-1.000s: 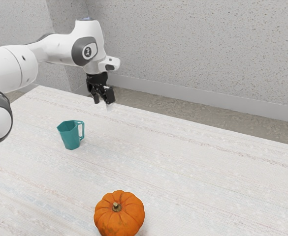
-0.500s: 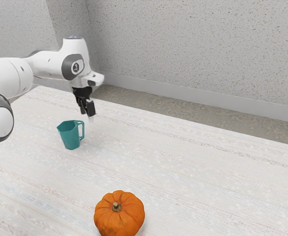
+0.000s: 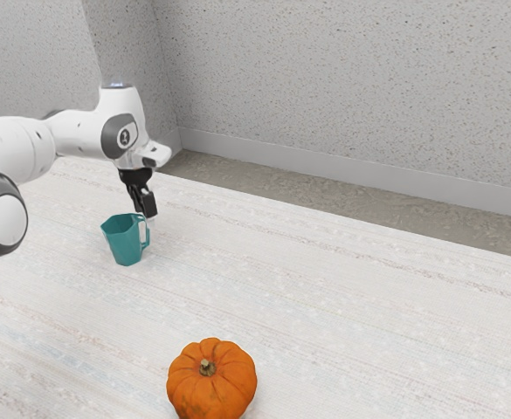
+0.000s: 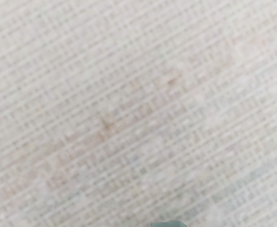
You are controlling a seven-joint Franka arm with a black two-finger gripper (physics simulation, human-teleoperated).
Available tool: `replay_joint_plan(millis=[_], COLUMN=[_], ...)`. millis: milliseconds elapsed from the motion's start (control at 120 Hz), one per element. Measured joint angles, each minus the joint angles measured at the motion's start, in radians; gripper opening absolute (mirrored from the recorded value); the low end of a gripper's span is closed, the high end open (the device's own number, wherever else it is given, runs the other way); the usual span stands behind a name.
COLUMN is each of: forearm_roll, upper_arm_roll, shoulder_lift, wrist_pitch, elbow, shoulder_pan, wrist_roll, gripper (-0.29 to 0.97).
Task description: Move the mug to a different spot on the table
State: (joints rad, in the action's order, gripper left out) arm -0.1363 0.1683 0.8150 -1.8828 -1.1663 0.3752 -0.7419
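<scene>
Teal mug, upright, just below jaws

We find the mug standing upright on the table, toward the exterior view's left and in the farther half, its handle turned to the exterior view's right. Our gripper hangs over that handle side, just above the mug; whether it touches we cannot tell. The arm reaches in from the exterior view's left. The pumpkin sits at the near edge, to the right of the mug and well apart from it. Beyond the table's far edge lies a strip of floor, then the wall. In the wrist view, a sliver of the mug lies just under our hand, on the table.
</scene>
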Motion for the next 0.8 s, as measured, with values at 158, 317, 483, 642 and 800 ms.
replay_joint_plan(millis=[158,317,483,642,800], forearm_roll=[-0.001,-0.002,-0.016,-0.050,-0.085], upper_arm_roll=[-0.006,-0.029,-0.044,-0.042,-0.039], shoulder_lift=[0.014,0.028,0.035,0.031,0.028], wrist_pitch=[-0.009,-0.012,-0.012,-0.005,0.021], elbow=[-0.002,-0.003,-0.002,0.000,0.001], shoulder_pan=[-0.002,-0.009,-0.022,-0.033,-0.047], wrist_roll=[-0.006,0.004,0.026,0.054,0.093], gripper=[0.60,0.54,0.44,0.39,0.33])
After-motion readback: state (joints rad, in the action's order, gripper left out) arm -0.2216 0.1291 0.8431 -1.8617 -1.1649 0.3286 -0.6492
